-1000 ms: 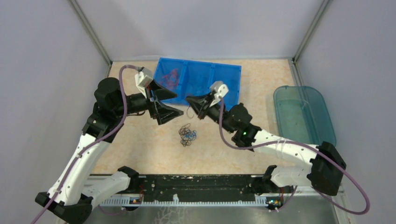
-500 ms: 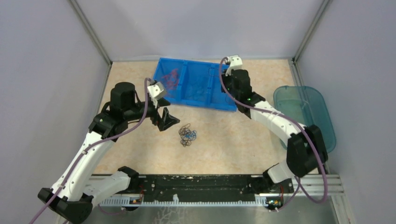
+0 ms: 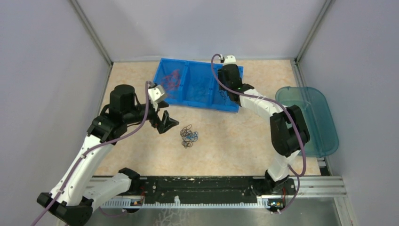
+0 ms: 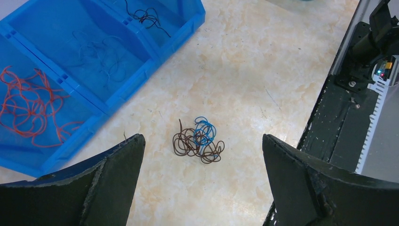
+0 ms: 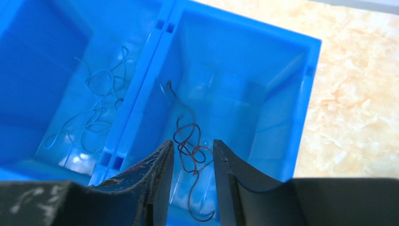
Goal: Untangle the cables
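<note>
Only R wrist: brown cable [image 5: 187, 148] betw. right tool [image 5: 193, 142] jaws.

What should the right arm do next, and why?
Probably open the right gripper wider and lift clear. Its jaws stand only narrowly apart over the blue bin's right compartment, and the brown wire hangs between them with its lower end already inside, so it may snag rather than drop in.
</note>
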`<state>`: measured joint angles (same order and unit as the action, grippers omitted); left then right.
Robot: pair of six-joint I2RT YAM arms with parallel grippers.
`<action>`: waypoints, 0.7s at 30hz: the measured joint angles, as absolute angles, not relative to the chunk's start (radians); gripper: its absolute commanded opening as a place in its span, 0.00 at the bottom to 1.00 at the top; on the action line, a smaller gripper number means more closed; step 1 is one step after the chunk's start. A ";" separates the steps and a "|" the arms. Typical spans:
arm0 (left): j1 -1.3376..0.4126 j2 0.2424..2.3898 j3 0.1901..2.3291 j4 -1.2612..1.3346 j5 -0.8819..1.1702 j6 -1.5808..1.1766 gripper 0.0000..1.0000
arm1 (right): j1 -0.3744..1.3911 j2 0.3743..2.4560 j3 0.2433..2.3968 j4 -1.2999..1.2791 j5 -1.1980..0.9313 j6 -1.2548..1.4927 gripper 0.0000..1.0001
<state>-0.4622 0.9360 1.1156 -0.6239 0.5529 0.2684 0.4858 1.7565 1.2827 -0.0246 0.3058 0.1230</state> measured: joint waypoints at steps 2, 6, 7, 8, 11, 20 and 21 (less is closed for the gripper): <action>-0.462 0.938 1.116 -0.630 0.547 0.271 1.00 | 0.486 1.755 1.293 -0.022 0.322 0.119 0.42; -0.462 0.950 1.116 -0.630 0.529 0.274 1.00 | 0.486 1.739 1.294 -0.014 0.338 0.117 0.46; -0.462 0.955 1.116 -0.630 0.524 0.275 1.00 | 0.486 1.722 1.282 -0.008 0.334 0.118 0.47; -0.461 0.962 1.116 -0.631 0.518 0.278 1.00 | 0.487 1.700 1.268 -0.005 0.325 0.120 0.49; -0.446 0.982 1.116 -0.630 0.512 0.289 1.00 | 0.513 1.592 1.193 0.023 0.305 0.123 0.53; -0.240 1.075 1.107 -0.629 0.593 0.355 0.98 | 0.827 1.373 0.882 0.194 0.075 0.169 0.52; -0.216 1.088 1.102 -0.630 0.602 0.370 0.97 | 0.843 1.375 0.845 0.208 0.035 0.176 0.52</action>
